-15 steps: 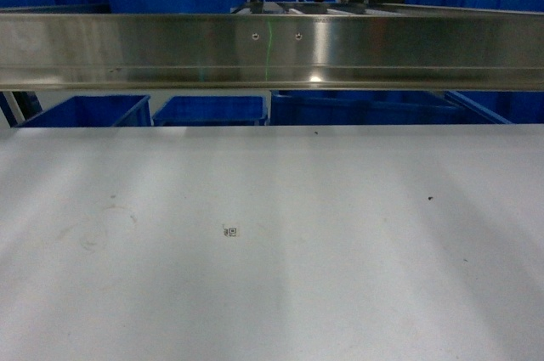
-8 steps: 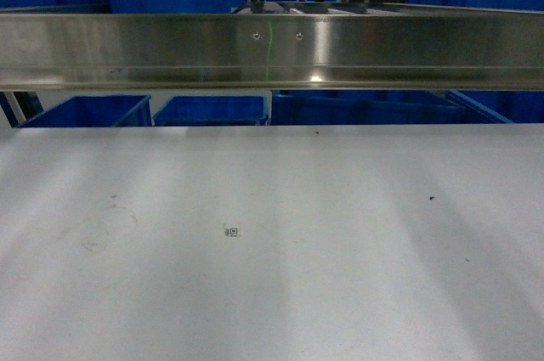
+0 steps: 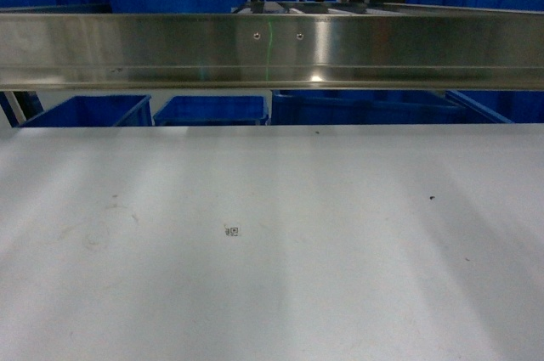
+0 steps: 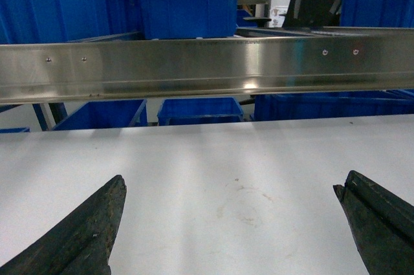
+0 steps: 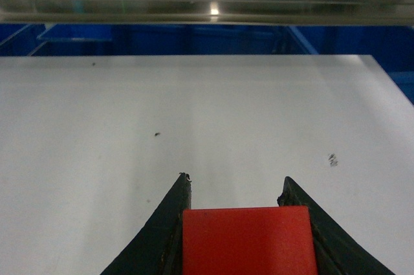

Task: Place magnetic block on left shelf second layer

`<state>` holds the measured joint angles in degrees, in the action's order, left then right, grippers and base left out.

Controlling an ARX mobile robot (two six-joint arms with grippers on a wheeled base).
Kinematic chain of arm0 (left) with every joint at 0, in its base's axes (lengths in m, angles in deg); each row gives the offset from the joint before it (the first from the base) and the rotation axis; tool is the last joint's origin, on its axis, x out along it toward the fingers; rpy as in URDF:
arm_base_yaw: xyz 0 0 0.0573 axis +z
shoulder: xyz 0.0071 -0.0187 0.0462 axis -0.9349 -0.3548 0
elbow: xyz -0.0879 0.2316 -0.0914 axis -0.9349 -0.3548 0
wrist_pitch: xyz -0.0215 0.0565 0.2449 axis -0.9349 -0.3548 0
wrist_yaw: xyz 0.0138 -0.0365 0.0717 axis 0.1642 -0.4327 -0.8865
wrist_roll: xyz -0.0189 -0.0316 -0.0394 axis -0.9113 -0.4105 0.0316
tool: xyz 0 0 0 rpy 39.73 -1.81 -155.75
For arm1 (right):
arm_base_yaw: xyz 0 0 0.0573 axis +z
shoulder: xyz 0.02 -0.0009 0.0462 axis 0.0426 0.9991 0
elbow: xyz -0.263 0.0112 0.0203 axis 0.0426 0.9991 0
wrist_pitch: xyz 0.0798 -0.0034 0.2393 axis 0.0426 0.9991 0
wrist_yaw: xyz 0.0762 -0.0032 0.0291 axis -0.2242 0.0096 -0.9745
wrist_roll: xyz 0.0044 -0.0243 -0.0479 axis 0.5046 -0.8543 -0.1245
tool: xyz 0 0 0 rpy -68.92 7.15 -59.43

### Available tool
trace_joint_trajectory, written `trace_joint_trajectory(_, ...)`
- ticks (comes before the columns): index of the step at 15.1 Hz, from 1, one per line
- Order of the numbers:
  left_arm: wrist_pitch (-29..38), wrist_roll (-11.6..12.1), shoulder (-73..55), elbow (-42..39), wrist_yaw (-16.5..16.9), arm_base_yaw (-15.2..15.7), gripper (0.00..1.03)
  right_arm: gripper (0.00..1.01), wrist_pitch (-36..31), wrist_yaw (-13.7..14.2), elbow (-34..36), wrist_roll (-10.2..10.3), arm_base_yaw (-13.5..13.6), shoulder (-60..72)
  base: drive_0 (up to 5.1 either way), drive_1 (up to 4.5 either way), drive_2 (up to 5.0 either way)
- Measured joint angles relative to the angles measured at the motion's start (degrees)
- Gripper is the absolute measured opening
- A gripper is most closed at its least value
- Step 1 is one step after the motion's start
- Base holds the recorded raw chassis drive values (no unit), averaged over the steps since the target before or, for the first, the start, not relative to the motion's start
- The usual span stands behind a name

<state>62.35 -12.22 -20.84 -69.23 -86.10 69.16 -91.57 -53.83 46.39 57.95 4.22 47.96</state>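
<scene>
The magnetic block [image 5: 249, 239], a glossy red cube, sits between the dark fingers of my right gripper [image 5: 236, 179], which is shut on it just above the white tabletop [image 5: 194, 107]. In the left wrist view my left gripper [image 4: 233, 181] is open wide over the same tabletop, with nothing between its fingers. Neither gripper shows in the head view, and neither does the block. The left shelf second layer is out of view.
A shiny steel beam [image 3: 272, 51] runs across at the far edge of the white tabletop [image 3: 340, 276]. Blue crates [image 3: 212, 110] stand behind and below it, and larger blue crates [image 4: 184, 6] above. A small printed marker [image 3: 231, 231] lies on the tabletop.
</scene>
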Motion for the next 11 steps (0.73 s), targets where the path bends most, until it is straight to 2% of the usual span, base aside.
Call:
trace_joint_trajectory(2, 0.0, 0.0, 0.0, 0.0, 0.0, 0.0, 0.98, 0.34, -1.79, 0.35, 0.13, 0.02, -1.62, 1.18, 0.0, 0.0, 0.0)
trace_joint_trajectory(6, 0.0, 0.0, 0.0, 0.0, 0.0, 0.0, 0.98, 0.34, -1.88, 0.28, 0.22, 0.02, -1.75, 1.29, 0.0, 0.0, 0.0)
trace_joint_trajectory(11, 0.0, 0.0, 0.0, 0.0, 0.02, 0.0, 0.98, 0.33, -1.9, 0.24, 0.24, 0.04, -1.75, 1.27, -4.8, 2.57, 2.6)
